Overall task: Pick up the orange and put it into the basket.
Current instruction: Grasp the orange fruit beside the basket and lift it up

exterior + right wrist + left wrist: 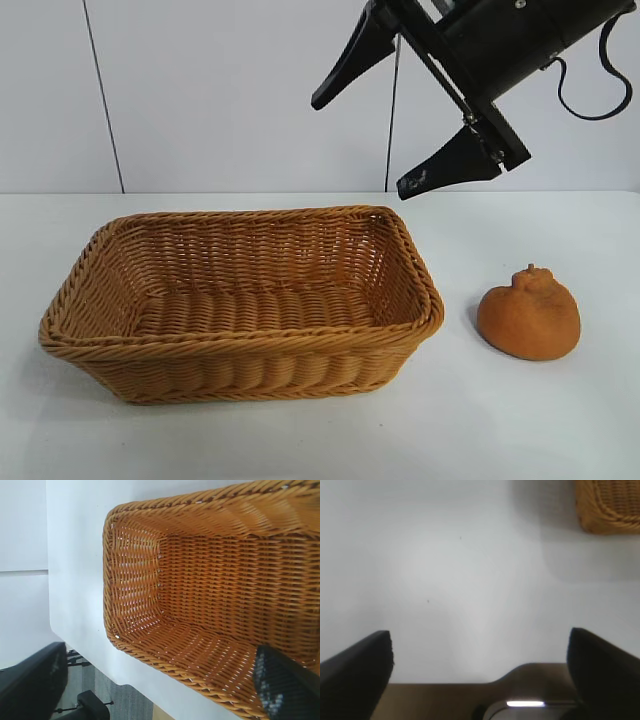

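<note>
Orange [528, 319] sits on the white table [520, 430], just right of the basket [240, 355] as I see it in the exterior view, not touching it. Knobby bump points up. Basket has nothing in it, long side toward the cam. Right tool [378, 118] hangs in the air above the basket's far right corner, fingers spread wide, nothing between them; its wrist cam looks down into the basket interior [210, 605]. Left tool [480, 652] not visible from outside; on its own wrist cam I see fingers wide apart over bare table [445, 580], w/ one basket corner [610, 510] at frame edge. Orange untouched.
</note>
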